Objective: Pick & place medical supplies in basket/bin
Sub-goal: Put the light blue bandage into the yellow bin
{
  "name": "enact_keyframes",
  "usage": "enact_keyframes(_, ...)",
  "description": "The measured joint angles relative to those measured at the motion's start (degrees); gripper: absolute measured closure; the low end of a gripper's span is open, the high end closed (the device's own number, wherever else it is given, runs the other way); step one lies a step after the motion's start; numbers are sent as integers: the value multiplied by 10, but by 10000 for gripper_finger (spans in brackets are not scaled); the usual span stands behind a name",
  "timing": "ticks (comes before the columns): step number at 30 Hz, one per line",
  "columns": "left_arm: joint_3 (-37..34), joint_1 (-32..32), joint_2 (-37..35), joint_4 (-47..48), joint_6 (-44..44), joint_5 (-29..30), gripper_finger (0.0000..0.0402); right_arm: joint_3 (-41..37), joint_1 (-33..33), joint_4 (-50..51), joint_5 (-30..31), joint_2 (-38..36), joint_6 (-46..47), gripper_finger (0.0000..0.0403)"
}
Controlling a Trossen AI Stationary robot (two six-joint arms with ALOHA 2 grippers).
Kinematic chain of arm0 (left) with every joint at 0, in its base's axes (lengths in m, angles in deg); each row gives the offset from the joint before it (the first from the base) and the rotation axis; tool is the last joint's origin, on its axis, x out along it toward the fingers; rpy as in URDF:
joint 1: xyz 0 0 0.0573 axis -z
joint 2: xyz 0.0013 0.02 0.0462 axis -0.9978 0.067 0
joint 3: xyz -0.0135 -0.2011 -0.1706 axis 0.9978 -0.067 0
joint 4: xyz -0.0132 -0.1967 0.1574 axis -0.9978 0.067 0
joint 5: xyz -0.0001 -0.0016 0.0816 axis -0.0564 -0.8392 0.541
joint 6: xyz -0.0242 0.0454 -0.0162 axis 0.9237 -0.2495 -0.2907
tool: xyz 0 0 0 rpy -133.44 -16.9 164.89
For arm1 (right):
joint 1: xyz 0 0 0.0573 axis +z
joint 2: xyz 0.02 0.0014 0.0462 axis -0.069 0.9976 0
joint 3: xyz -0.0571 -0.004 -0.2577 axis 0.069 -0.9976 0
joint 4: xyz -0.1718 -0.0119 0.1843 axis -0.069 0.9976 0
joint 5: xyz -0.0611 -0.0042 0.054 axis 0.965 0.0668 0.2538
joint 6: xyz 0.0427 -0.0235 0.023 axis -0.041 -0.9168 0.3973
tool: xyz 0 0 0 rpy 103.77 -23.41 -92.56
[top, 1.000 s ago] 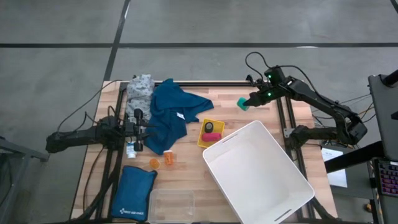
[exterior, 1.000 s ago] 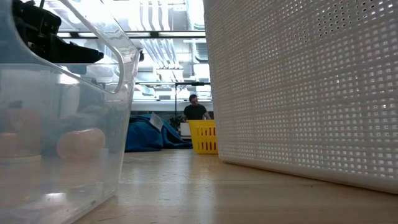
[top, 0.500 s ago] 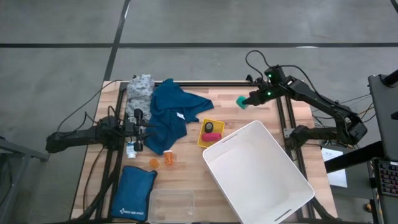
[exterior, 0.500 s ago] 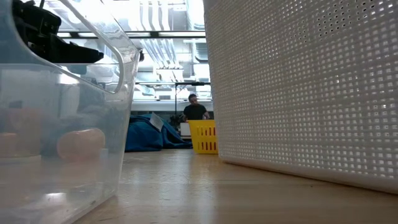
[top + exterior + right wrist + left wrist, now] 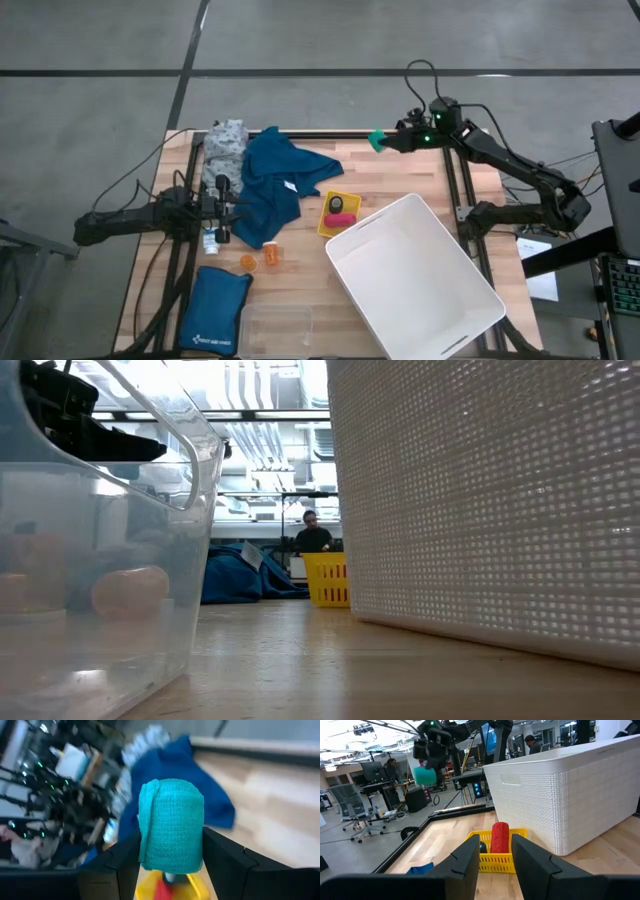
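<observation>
My right gripper (image 5: 386, 141) is shut on a teal bandage roll (image 5: 377, 140), held in the air over the table's far edge, right of centre. A blue cloth garment (image 5: 275, 185) and a grey dotted cloth (image 5: 226, 146) lie at the far left. A small yellow basket (image 5: 352, 200) holds a pink roll (image 5: 336, 204) and a dark roll (image 5: 338, 220). Two orange pill bottles (image 5: 272, 257) and a small white bottle (image 5: 211, 240) lie on the wood. My left gripper (image 5: 230, 206) rests level at the left, open, with nothing between its fingers (image 5: 465, 865). My right gripper pinches the teal roll's curved sides (image 5: 170, 845) between its two fingers (image 5: 225, 860). The roll stands on end across the fingers and sticks out past them. The fingers point toward the table's left, slanting a little down. The roll is lifted clear of the table.
A large white perforated basket (image 5: 415, 280) fills the near right. A blue padded pouch (image 5: 215, 310) and a clear plastic box (image 5: 275, 330) sit at the near left. A person (image 5: 313, 535) shows in the room beyond the table.
My right gripper has risen with the teal roll and gone toward the table's far edge, tipping up from a steep downward slant to nearer level. The roll is now higher above the wood.
</observation>
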Motion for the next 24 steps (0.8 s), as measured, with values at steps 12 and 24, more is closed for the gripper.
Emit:
enact_keyframes(12,0,0,0,0,0,0,284,0,76,-50,76,0,19,213)
enact_keyframes(24,0,0,0,0,0,0,284,0,175,-97,96,17,17,213)
